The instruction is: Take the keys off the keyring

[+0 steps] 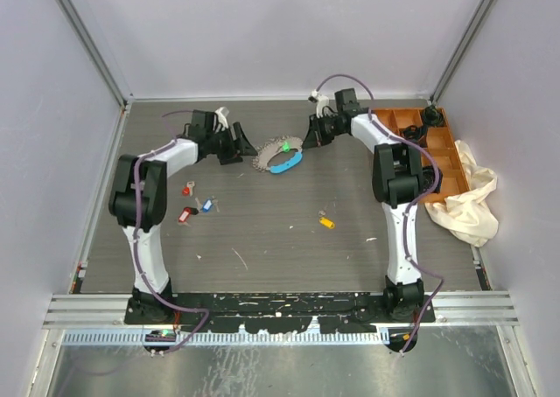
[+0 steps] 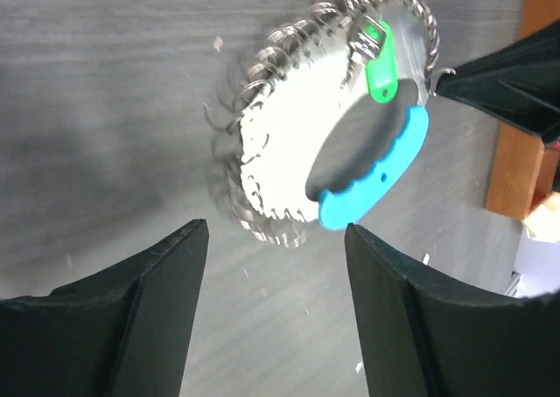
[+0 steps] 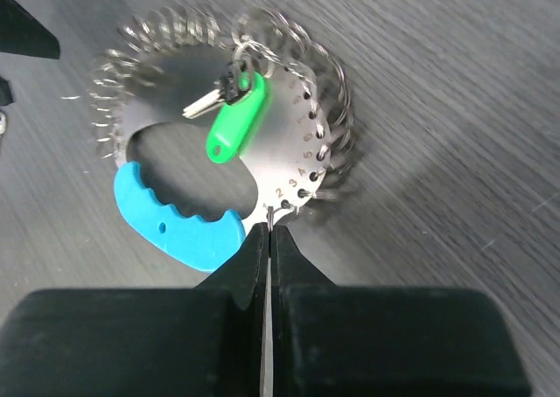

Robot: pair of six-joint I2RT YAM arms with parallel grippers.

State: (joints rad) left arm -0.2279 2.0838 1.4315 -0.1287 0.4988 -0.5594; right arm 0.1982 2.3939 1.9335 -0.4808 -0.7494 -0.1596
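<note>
The keyring (image 1: 278, 158) is a silver disc with wire loops round its rim and a light-blue curved plastic piece (image 3: 175, 222). It lies on the table at the back centre. One key with a green head (image 3: 234, 126) hangs on it. My right gripper (image 3: 269, 229) is shut on a small wire loop at the disc's rim, next to the blue piece. My left gripper (image 2: 276, 231) stands open just left of the keyring (image 2: 289, 152), with nothing between its fingers. Two red-headed keys (image 1: 187, 188) (image 1: 185, 215) and a blue-headed key (image 1: 207, 205) lie loose on the table.
A small yellow piece (image 1: 326, 223) lies mid-table. An orange compartment tray (image 1: 442, 156) stands at the back right, behind the right arm. A cream cloth (image 1: 472, 200) is crumpled beside it. Walls enclose the table on three sides.
</note>
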